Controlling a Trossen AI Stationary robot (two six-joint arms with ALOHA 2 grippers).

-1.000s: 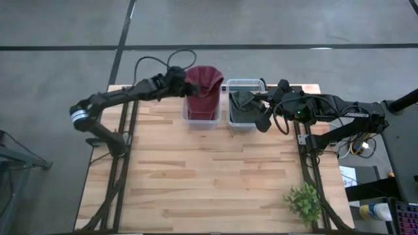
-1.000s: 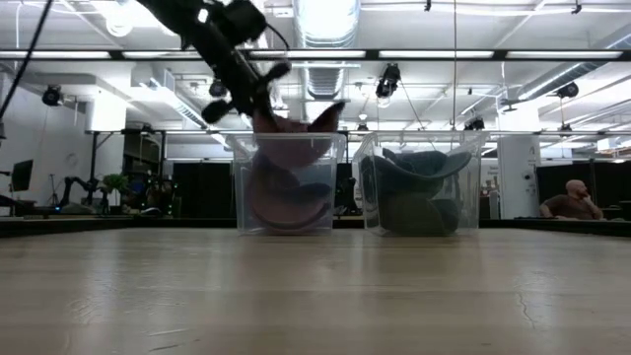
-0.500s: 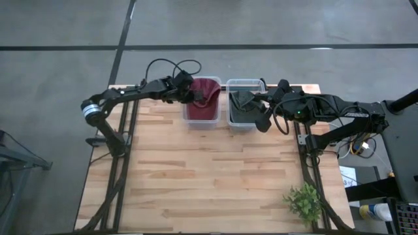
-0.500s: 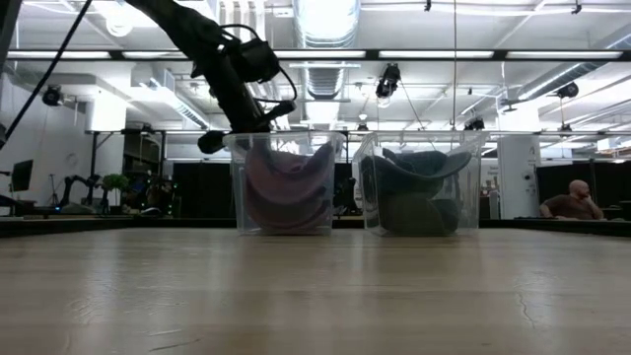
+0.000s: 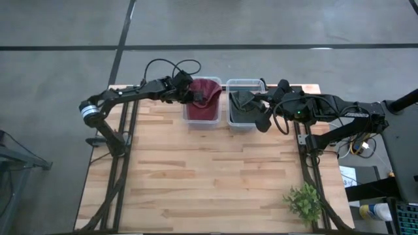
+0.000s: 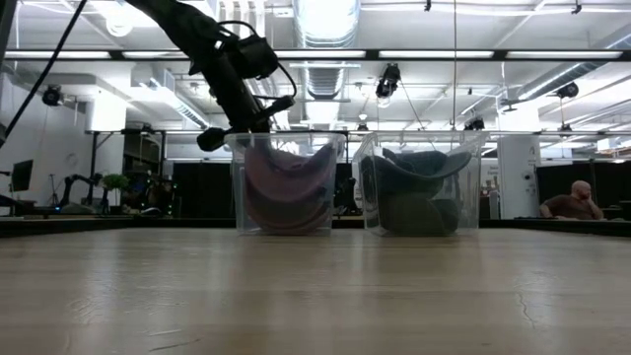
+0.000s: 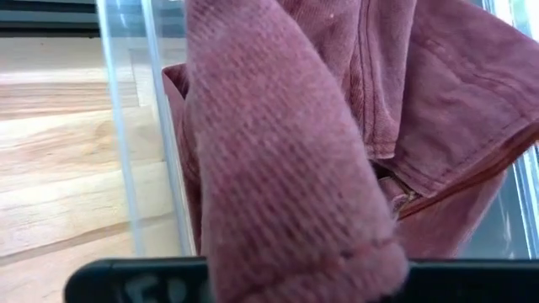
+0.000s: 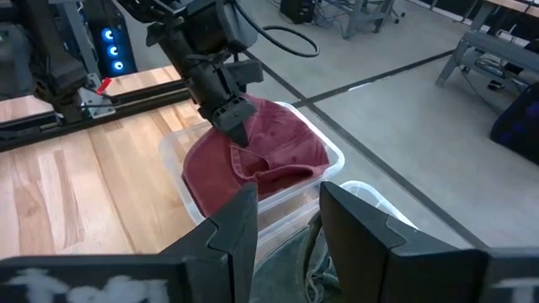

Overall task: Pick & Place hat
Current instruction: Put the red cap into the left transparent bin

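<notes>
Placement step. The left gripper (image 8: 237,126) sits at the rim of the left clear bin (image 5: 201,119), fingers clamped on a fold of the red hat (image 5: 204,96), which lies inside that bin. Next move, as judged: part the fingers and lift clear. The right gripper (image 5: 259,104) waits with fingers apart over the right bin (image 5: 243,124) holding the dark hat (image 5: 243,104).
</notes>
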